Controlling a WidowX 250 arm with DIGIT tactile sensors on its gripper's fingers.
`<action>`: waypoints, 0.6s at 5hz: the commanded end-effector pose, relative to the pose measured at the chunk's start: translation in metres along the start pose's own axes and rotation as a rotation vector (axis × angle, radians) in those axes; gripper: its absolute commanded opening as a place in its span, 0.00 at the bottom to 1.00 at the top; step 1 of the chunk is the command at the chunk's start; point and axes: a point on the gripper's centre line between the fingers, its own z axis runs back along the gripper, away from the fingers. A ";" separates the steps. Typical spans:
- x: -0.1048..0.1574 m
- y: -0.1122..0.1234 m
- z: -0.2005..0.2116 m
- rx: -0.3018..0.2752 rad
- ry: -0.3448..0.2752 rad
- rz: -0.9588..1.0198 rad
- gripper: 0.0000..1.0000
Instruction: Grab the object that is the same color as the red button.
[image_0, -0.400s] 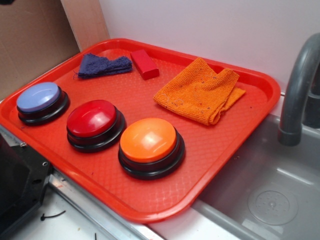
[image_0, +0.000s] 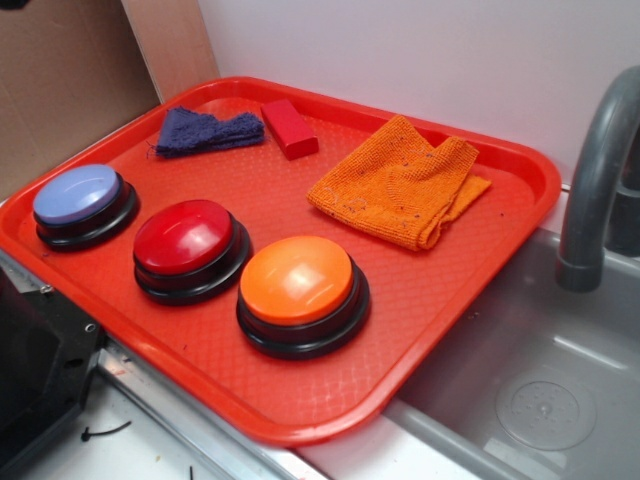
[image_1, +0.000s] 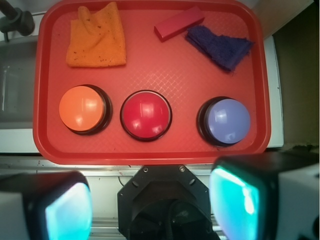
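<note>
Where the red plastic tray (image_0: 470, 290) meets the white wall, the small red block (image_0: 289, 127) lies flat near the far edge, a smooth brick shape with its long axis running roughly along that rim, at a slight slant. In the wrist view the same block (image_1: 178, 23) slants across the tray's top edge, and one end sits just beside the crumpled dark blue cloth (image_1: 219, 46). The tray floor has a fine diamond-embossed texture. Along the near edge stand three glossy dome buttons on black bases: the red button (image_0: 185, 240) in the middle, a light blue one (image_0: 78, 196) and an orange one (image_0: 297, 282) at either side. A folded orange knitted cloth (image_0: 400, 182) rests toward the sink-side edge. The gripper (image_1: 150, 202) hovers off the tray's near edge, its two fingers spread wide and holding nothing.
</note>
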 end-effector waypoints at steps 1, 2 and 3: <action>0.005 0.001 -0.002 -0.006 -0.075 0.074 1.00; 0.021 -0.001 -0.009 0.018 -0.102 0.136 1.00; 0.043 -0.003 -0.021 -0.002 -0.111 0.248 1.00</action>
